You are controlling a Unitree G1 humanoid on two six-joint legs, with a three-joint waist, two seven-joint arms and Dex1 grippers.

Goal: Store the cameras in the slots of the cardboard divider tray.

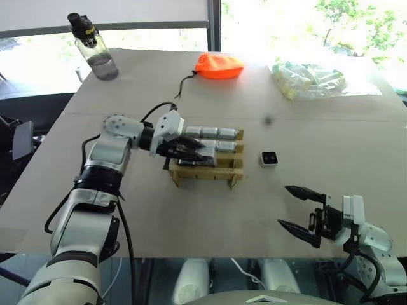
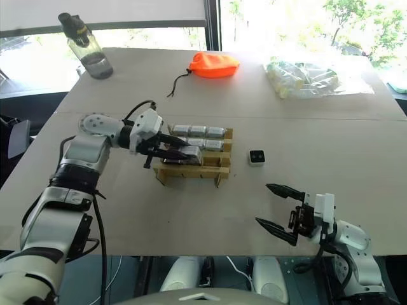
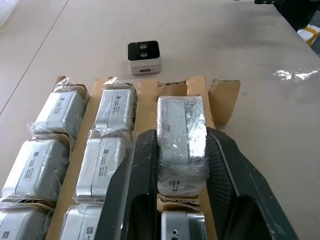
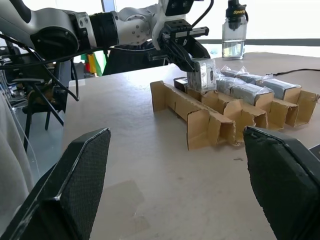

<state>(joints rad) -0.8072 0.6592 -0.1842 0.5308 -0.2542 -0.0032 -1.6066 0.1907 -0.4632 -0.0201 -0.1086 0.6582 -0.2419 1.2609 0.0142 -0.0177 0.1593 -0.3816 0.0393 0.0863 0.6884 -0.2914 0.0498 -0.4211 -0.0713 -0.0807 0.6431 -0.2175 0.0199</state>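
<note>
The left claw (image 3: 182,165) pinches a plastic-wrapped camera (image 3: 181,140) above the third row of the cardboard divider tray (image 1: 206,170), whose two far rows hold wrapped cameras. The right claw (image 1: 300,215) is spread, hovering near the desk (image 1: 191,216) edge. One unwrapped camera (image 1: 269,159) lies on the desk just beside the tray.

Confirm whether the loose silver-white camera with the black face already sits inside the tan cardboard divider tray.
No, the loose silver-white camera lies on the table beside the tan cardboard divider tray, apart from it.
</note>
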